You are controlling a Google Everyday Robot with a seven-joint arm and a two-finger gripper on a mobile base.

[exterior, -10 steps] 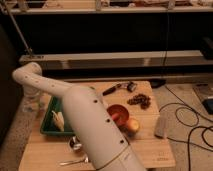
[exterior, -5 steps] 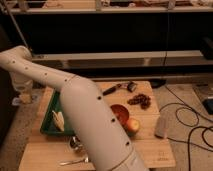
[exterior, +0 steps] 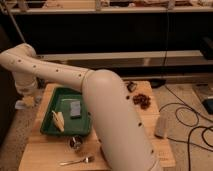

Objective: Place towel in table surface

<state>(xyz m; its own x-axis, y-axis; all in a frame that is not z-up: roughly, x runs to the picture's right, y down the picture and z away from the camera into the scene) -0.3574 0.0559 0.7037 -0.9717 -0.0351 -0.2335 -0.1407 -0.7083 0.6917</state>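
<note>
Off left edge of table surface (exterior: 45, 150), hand (exterior: 27, 96) hangs high; towel (exterior: 21, 105) just beneath; grip: cannot tell.

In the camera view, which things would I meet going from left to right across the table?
The gripper at the left edge of the table → yellow wedge → blue-grey block, both in the green tray → dark cluster → pale object near the right edge.
</note>
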